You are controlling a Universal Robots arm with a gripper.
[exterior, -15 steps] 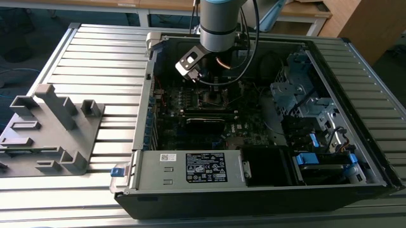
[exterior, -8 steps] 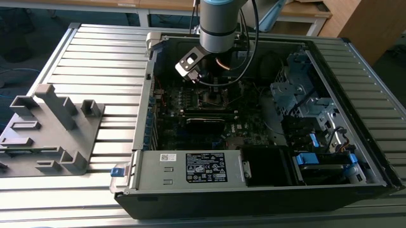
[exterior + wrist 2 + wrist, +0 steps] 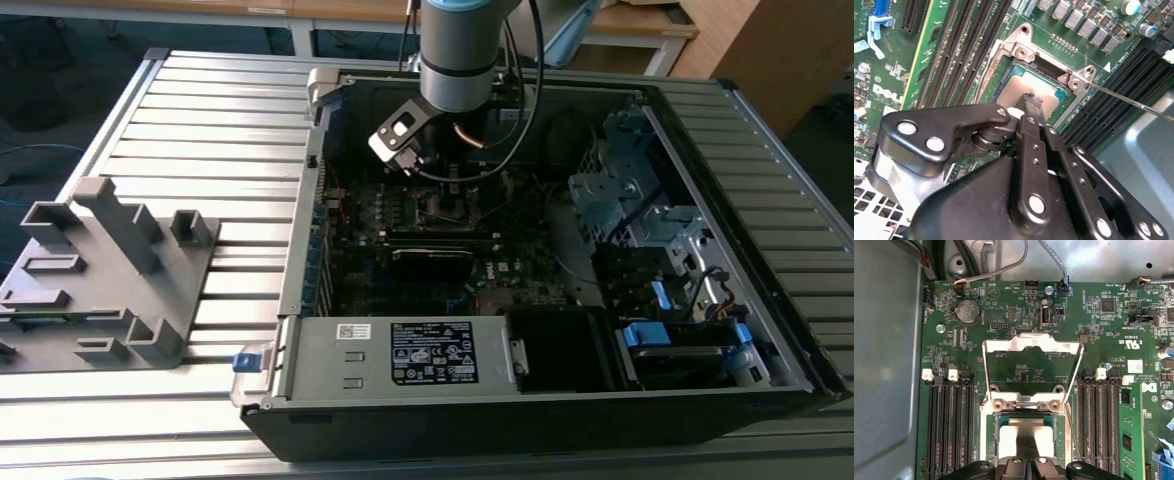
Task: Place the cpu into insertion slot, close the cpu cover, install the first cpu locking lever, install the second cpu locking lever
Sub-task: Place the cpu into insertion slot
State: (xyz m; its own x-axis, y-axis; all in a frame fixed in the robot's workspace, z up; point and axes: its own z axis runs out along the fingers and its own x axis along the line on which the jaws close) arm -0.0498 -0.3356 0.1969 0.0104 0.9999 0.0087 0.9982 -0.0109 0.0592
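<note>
Well, standing at the near side of the slatted table, I first meet the open computer case. Its labelled power supply lies along the near edge. A grey moulded fixture sits well apart on the exterior view's left.

Past the power supply the motherboard lies flat on the floor of the case. The arm drops straight down over its middle, and the gripper is just above the board.

In both wrist views the cpu lies flat inside the insertion slot, dull silver top upward and edges square with the rim. The pincer's two fingers are drawn together with nothing between them. Their joined tips are directly over the chip, toward the edge nearest the gripper body. I cannot tell whether they press on it or hang just clear.

What matters is beyond those tips. In the first wrist view the cpu cover is thrown open and laid back over the board. It sits on the far side of its hinge from the fingers. The hinge line runs crosswise to the line of the fingers, at the socket edge farthest from them. In the second wrist view a thin locking lever stands swung out beside the socket, unlatched.
</note>
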